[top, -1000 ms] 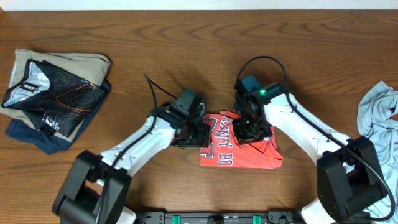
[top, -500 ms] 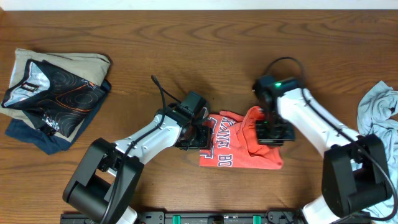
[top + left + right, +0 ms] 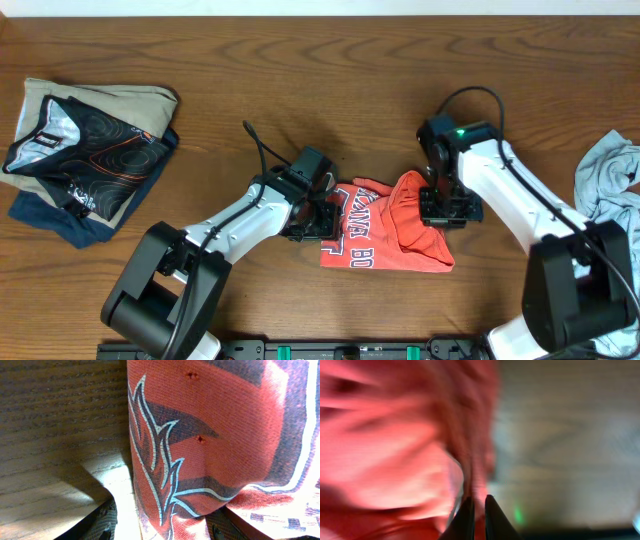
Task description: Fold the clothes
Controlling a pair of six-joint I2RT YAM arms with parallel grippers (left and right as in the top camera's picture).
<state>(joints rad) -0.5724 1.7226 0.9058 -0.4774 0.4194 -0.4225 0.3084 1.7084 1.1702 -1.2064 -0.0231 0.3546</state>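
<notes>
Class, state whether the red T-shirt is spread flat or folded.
Partly folded: the red T-shirt is a small bunched block, with one flap held up in the right hand.

Centre: T-shirt (image 3: 385, 245) on the desk (image 3: 330, 80)
T-shirt's left edge: left tool (image 3: 318, 218)
T-shirt's right side: right tool (image 3: 445, 208)
Far left: folded garment stack (image 3: 85, 140)
Far right edge: crumpled shirt (image 3: 605, 185)

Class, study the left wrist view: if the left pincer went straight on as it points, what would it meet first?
The red T-shirt. Its printed cloth lies directly ahead of the left pincer and runs between its fingers, so contact looks immediate, though depth is unclear.
</notes>
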